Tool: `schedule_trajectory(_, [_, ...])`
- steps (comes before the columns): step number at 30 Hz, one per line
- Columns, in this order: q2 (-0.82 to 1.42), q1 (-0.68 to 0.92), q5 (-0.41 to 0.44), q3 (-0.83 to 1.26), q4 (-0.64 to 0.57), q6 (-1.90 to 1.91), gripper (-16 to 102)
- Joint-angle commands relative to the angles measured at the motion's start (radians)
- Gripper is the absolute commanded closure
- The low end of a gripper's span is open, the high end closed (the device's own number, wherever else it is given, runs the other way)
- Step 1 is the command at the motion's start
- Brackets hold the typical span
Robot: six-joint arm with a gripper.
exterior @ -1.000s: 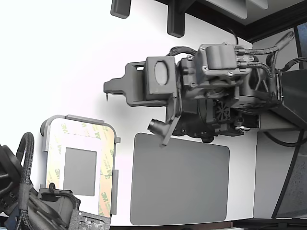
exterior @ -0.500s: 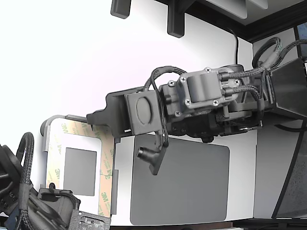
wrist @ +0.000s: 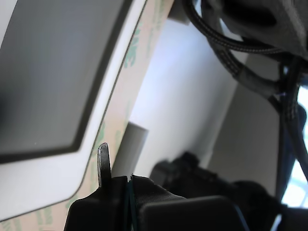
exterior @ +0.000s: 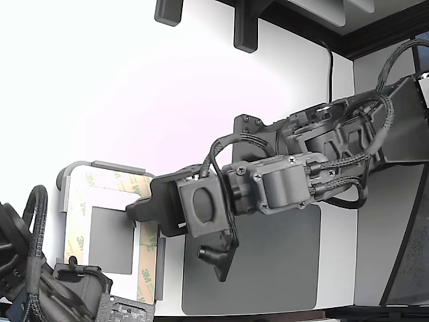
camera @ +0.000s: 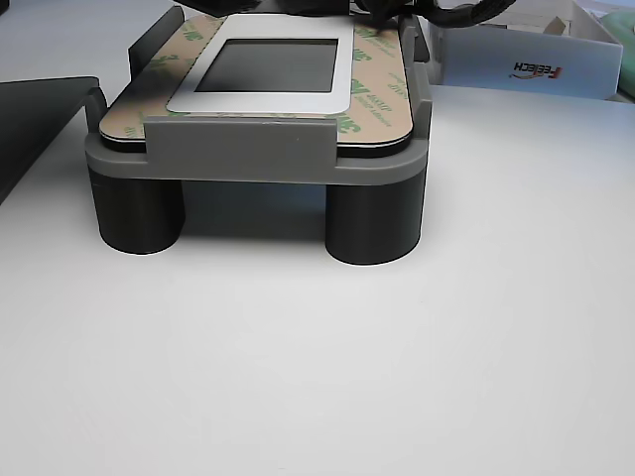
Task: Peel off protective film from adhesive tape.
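Note:
The light grey tray (exterior: 94, 166) stands at the exterior view's lower left, with a dark grey square (exterior: 110, 239) in its middle. The protective film (exterior: 148, 272), cream with pale green 3M logos, lies flat as a border around the square and covers the adhesive tape, which is hidden beneath. My gripper (exterior: 129, 209) reaches from the exterior view's right, its tip over the film's right-hand strip near the square's upper corner. In the wrist view one thin metal blade (wrist: 102, 158) stands just above the film (wrist: 126, 72). I cannot tell if the jaws are open. The film (camera: 375, 97) also shows in the other view.
A large dark grey mat (exterior: 268, 268) lies to the exterior view's right of the tray, partly under my arm. A second arm's cables and body (exterior: 40, 282) sit at the lower left corner. A white box (camera: 516, 61) stands behind the tray (camera: 248, 149) in the other view.
My arm has swung down and to the exterior view's left, from above the bare white table to over the tray's right-hand film strip. The film has not moved.

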Motion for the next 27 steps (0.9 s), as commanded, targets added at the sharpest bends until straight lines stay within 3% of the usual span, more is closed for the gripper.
schedule_trajectory(1, [-0.02, 0.002, -0.015, -0.057, -0.006, 0.006, 97])
schedule_trajectory(8, [-0.084, 0.02, -0.061, -0.135, 0.052, 0.009, 97])
schedule_trajectory(16, [-0.132, 0.034, -0.089, -0.255, 0.222, -0.014, 97])
schedule_trajectory(27, [-0.282, 0.048, -0.161, -0.364, 0.25, -0.04, 97])
